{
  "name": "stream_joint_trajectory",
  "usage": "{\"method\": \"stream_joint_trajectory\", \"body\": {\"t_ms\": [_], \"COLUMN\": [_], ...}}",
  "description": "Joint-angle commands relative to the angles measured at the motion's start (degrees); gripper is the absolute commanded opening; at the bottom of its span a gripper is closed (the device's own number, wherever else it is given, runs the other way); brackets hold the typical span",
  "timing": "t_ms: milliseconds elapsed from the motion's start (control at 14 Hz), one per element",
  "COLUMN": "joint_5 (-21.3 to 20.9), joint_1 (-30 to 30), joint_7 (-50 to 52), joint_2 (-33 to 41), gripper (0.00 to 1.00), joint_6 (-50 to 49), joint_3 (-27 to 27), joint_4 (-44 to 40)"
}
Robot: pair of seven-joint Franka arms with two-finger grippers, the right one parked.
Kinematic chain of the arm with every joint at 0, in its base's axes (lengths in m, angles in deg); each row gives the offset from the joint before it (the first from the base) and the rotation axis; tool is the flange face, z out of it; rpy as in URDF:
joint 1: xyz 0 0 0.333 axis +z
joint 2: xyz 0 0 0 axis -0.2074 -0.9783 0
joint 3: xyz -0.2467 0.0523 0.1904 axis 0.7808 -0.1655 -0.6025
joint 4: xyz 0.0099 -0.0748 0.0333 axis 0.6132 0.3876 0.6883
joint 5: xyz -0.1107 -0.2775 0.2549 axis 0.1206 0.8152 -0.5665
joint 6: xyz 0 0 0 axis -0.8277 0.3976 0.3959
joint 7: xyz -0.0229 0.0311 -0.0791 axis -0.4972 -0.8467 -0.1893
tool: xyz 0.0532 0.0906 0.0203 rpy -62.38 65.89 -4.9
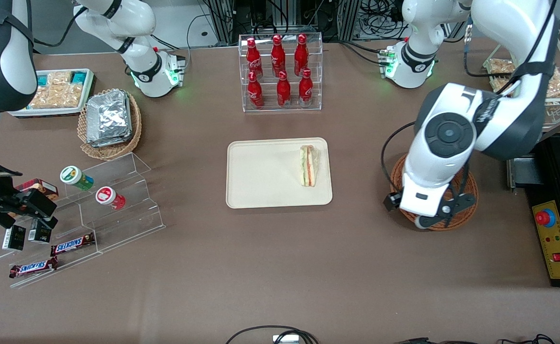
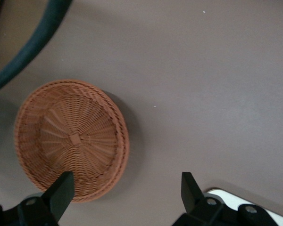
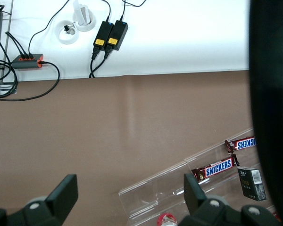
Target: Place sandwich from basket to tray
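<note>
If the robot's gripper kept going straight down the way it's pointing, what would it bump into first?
Probably the bare brown table, right beside the empty basket. The open gripper points down with nothing between its fingers; one finger might clip the basket's rim, but depth is unclear.

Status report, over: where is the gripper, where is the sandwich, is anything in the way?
Gripper open, empty, above the basket. Sandwich lying on the tray, at the edge nearest the basket. Basket holds nothing. Nothing in the way.

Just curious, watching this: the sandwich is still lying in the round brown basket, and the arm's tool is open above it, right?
Not quite. The basket is empty in the left wrist view; the sandwich lies on the tray in the front view. The tool is indeed open above the basket.
</note>
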Motion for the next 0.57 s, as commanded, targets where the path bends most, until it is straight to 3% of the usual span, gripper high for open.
{"method": "stream_joint_trajectory", "body": {"t_ms": [0,500], "joint_5": [1.1,11.5], "joint_1": [2.6,1.8], "joint_7": [-4.7,-22.3], "joint_2": [3.5,14.5], "gripper": [1.00,1.00], "joint_6": [-2.1,-2.6], "joint_3": [0.4,-12.4], "joint_4": [1.3,6.1]}}
